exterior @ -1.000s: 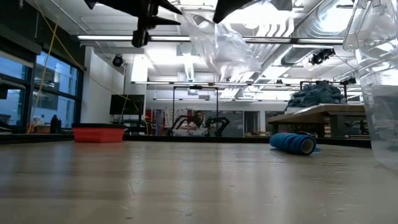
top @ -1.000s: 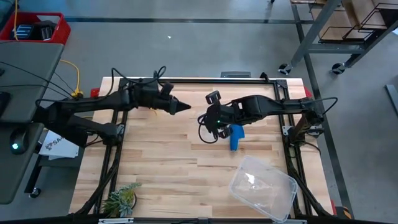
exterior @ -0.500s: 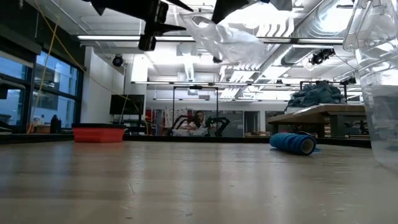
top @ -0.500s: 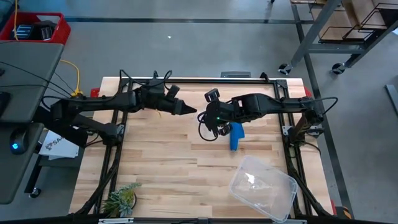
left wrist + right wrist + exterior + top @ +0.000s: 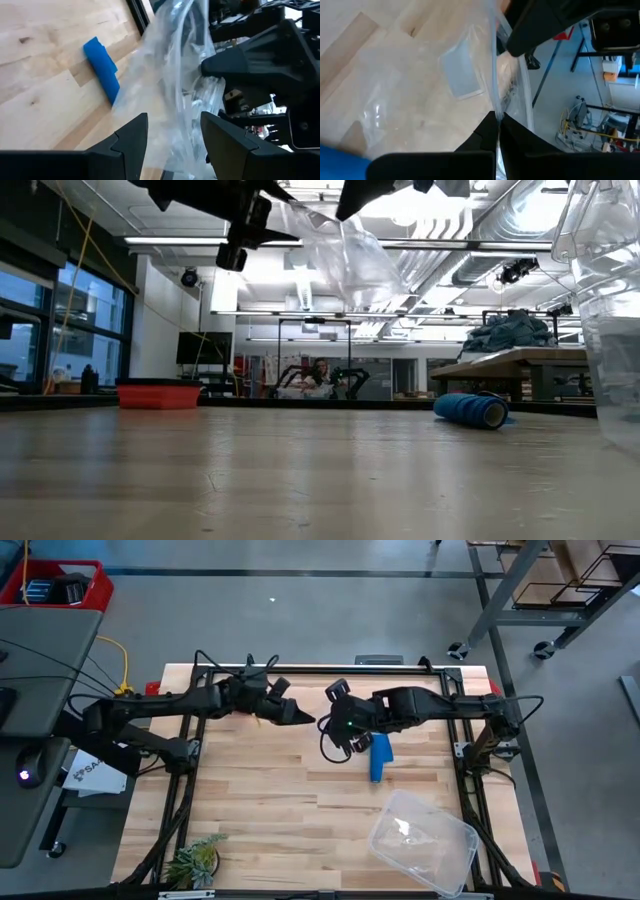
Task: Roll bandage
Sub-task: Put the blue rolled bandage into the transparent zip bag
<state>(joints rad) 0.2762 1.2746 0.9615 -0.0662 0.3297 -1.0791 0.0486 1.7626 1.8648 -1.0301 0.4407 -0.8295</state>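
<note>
The blue bandage [image 5: 379,758] lies on its side as a short roll on the table, right of centre; it also shows in the low view [image 5: 470,409] and the left wrist view [image 5: 102,70]. No gripper touches it. My right gripper [image 5: 338,726] is just left of it, up in the air, shut on a clear plastic bag [image 5: 345,255]. My left gripper [image 5: 306,719] is open and faces the right one from the left. In the left wrist view its fingers stand on either side of the bag [image 5: 172,90]. My right gripper pinches the clear bag by a thin upper edge [image 5: 495,107] between its two shut fingers. The bag hangs slack below the gripper, clear of the table. My left gripper has the bag between its open fingers; whether they touch it I cannot tell.
A clear plastic container [image 5: 422,838] stands at the table's near right, close to the low camera [image 5: 610,310]. A small red tray [image 5: 158,394] shows in the low view. A green plant [image 5: 195,860] sits at the near left corner.
My left gripper has moved toward the table's right, up to the bag and my right gripper. The hanging bag has swung and changed shape in the air. The bandage has stayed where it was.
</note>
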